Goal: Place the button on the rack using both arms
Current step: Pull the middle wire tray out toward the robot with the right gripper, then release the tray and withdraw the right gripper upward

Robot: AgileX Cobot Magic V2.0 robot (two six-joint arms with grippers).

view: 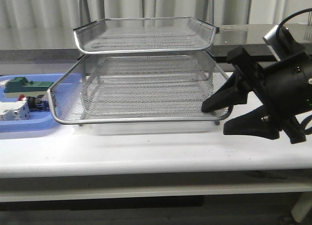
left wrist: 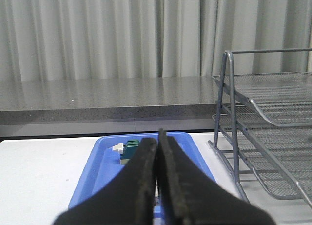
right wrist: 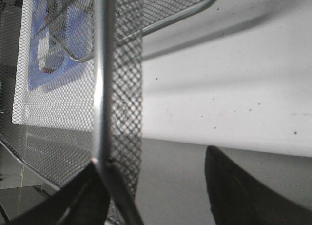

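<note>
Right gripper (view: pixel 217 118): nearest the front camera, at the rack's front right corner; its black fingers are spread, one against the corner of the pulled-out middle tray, the other lower, over the table (view: pixel 156 154).
Right wrist view: the tray's chrome rim and mesh wall run between the two fingers (right wrist: pixel 234 186), which stand apart; whether they press on the rim I cannot tell.
Rack (view: pixel 146 83): silver wire mesh, middle of the table, top tray set back, a larger tray slid forward beneath it.
Blue tray (view: pixel 29 127): left of the rack, just beside it; the rack's mesh partly overlaps it in the front view.
Button (view: pixel 35 103): lying in the blue tray, red cap faintly visible, between the white block (view: pixel 12 110) and the green block (view: pixel 24 83).
Left gripper (left wrist: pixel 158 176): seen only in its own wrist view; fingers pressed together with nothing between them, above the blue tray, the rack's frame off to one side.
Far: grey curtain (left wrist: pixel 107 34) and a dark ledge.
</note>
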